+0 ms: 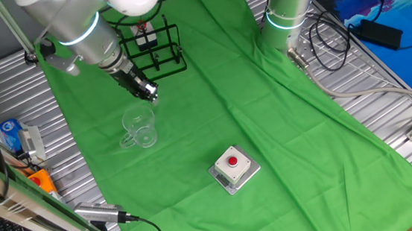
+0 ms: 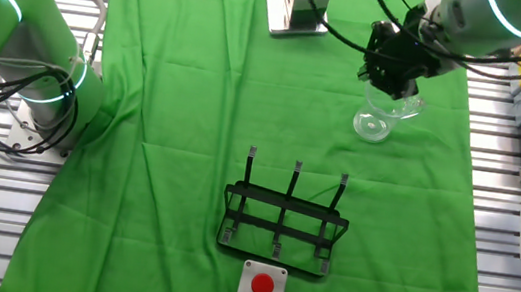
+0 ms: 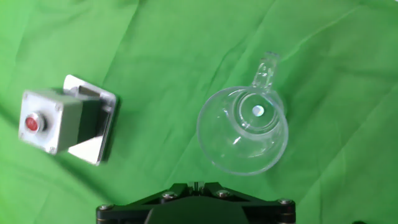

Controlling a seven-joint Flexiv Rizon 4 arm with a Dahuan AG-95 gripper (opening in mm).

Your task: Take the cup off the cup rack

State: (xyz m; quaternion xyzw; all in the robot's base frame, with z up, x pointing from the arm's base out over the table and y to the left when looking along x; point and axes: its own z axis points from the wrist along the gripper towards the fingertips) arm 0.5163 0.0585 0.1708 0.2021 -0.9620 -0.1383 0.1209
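The cup (image 1: 140, 128) is standing upright on the green cloth (image 1: 267, 125), off the cup rack (image 1: 157, 51) and well apart from it. The gripper (image 1: 149, 95) is hanging just above the cup and is not touching it; its fingers are pressed together. The cup's handle (image 3: 267, 70) is pointing away from the hand. A grey box with a red button (image 3: 56, 121) is sitting near the cup.
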